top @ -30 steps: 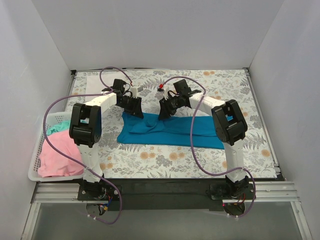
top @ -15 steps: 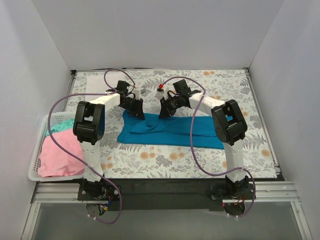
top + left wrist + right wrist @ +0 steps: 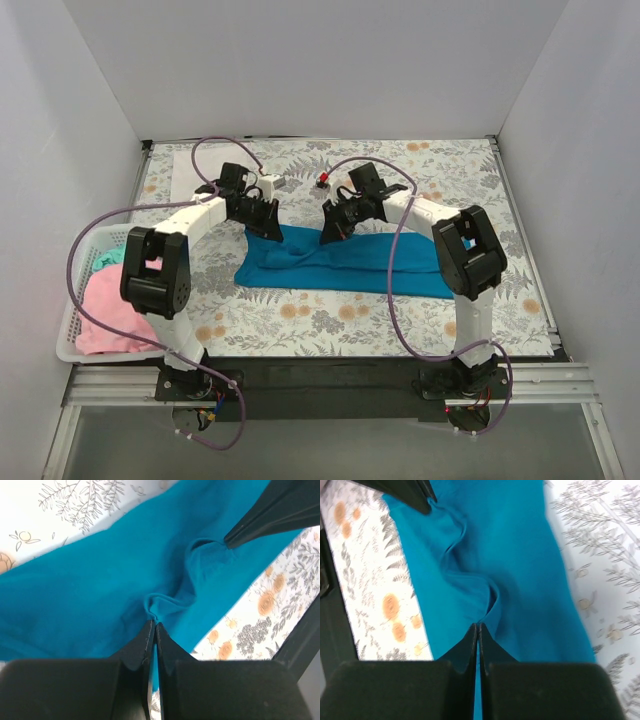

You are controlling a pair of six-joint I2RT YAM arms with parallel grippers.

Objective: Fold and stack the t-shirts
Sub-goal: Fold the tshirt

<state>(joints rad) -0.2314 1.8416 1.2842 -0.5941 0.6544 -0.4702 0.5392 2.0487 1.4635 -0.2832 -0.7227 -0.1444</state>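
Observation:
The teal-blue t-shirt (image 3: 340,264) lies as a long folded strip across the middle of the flowered table. My left gripper (image 3: 268,229) is shut on a pinch of its top layer near the left end; the pinch shows in the left wrist view (image 3: 155,622). My right gripper (image 3: 331,234) is shut on the same top layer a little to the right, as the right wrist view (image 3: 477,624) shows. The cloth (image 3: 510,565) puckers between the two grips. A pink t-shirt (image 3: 110,308) and a mint green one (image 3: 112,255) lie in the basket. A white cloth (image 3: 195,166) lies flat at the far left.
The white slatted basket (image 3: 68,335) stands at the table's left edge beside the left arm. White walls close in the table on three sides. Purple cables loop over both arms. The flowered table (image 3: 470,190) shows bare at the far right.
The left arm has swung out to the left and its gripper has risen slightly, pulling the pinched cloth up with it. The right gripper has barely moved.

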